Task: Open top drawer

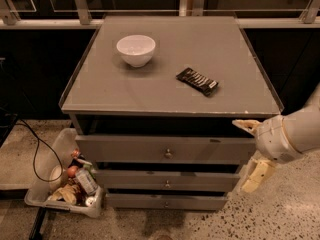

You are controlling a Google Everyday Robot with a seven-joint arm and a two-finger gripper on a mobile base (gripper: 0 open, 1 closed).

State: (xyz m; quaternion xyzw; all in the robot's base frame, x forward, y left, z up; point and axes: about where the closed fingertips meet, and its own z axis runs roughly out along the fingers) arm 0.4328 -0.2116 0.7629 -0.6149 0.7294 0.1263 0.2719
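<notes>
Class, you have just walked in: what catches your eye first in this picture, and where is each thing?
A white bowl and a dark snack bar lie on the cabinet top. The gripper hangs open at the cabinet's right front corner, beside the top drawer; a cluttered bin sits on the floor, left.
</notes>
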